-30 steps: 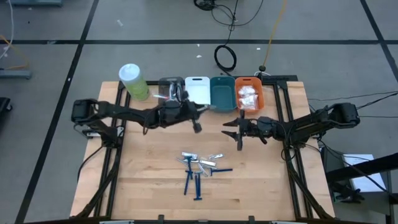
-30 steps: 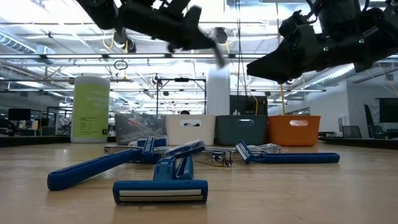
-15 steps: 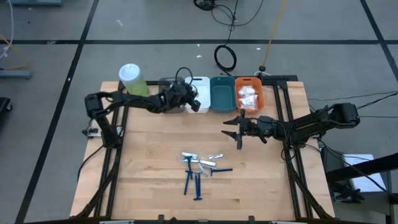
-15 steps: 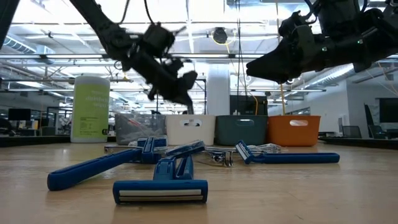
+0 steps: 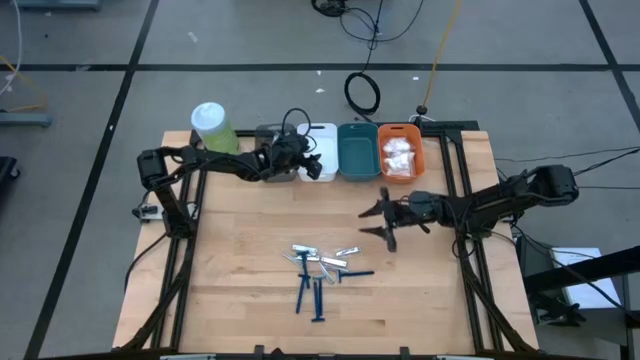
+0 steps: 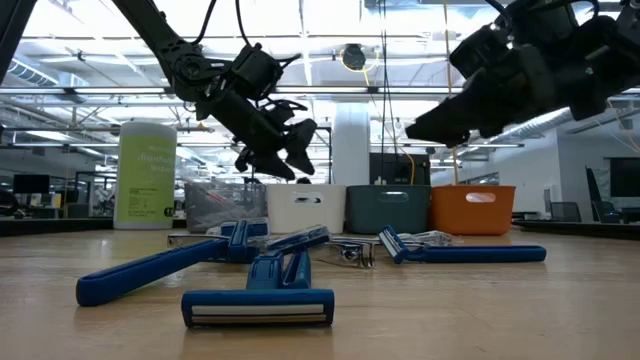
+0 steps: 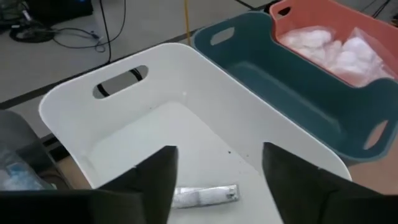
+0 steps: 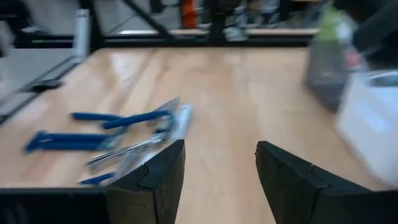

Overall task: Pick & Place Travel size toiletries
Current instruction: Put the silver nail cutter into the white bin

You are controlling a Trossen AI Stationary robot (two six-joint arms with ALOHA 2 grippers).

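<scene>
Left gripper [image 5: 305, 160], upper centre of the overhead frame, hangs above the white bin [image 5: 322, 172] with its fingers [image 7: 155, 180] spread and nothing between them. In its wrist view a silvery stick [image 7: 204, 195] lies flat on the bin floor directly below the gap.

Right gripper [image 5: 378, 219], right of centre, is likewise spread and empty, pointing toward the pile [image 5: 322, 270] of remaining toiletries in the lower centre of the table [image 5: 240, 300].

Bins along the top edge of the table, counted: four, namely a grey bin [image 5: 272, 136], the white one, a teal bin [image 5: 357, 150] and an orange bin [image 5: 399, 150] holding white pouches [image 5: 398, 154]. One pale-green cylinder [image 5: 214, 130] stands at the upper left.

The pile holds three or four blue razors [image 6: 258, 290] and several slim silvery sticks [image 5: 305, 251]; the exact stick count cannot be told, since they overlap.

Likely risks: because the pieces lie crossed and touching, the right gripper may pinch two at once or flick a neighbour aside. The thin sticks lie flat on the wood, so the fingertips may slide over one rather than catch it. The left gripper, being low over the bin, could snag the rim on withdrawal.
</scene>
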